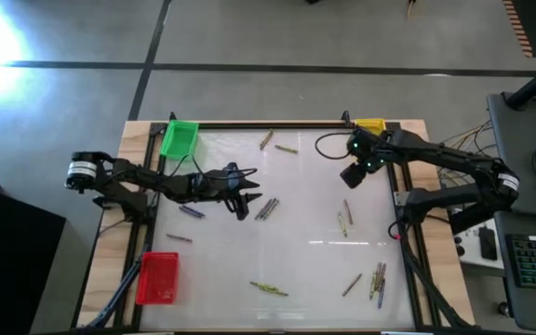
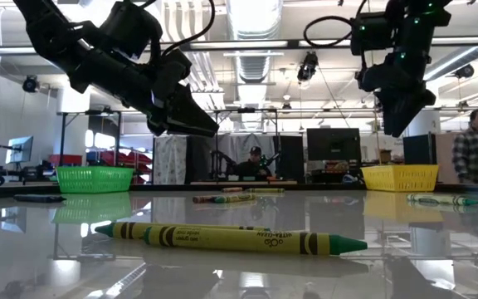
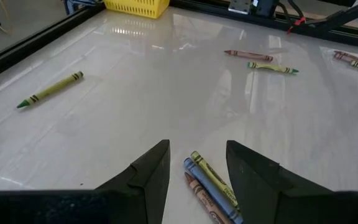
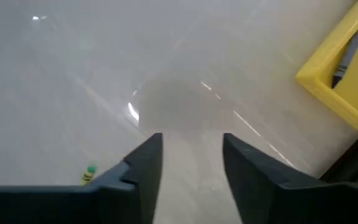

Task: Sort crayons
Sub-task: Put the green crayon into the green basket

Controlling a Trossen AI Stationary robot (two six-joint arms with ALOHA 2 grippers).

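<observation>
Nearest, light, stiff, roll-prone crayons (image 3: 211, 185) lying on the glossy worktop (image 3: 166, 93) beneath the left hand (image 3: 197, 180), whose fingers are spread and empty, are best pinched mid-length.

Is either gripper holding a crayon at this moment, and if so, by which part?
Nothing is held. The left gripper is open above a small cluster of crayons lying on the table; the right gripper is open and empty beside the yellow bin.

Left gripper (image 1: 241, 207) is raised with parted fingers; right gripper (image 1: 352, 176) is raised, fingers apart.
</observation>
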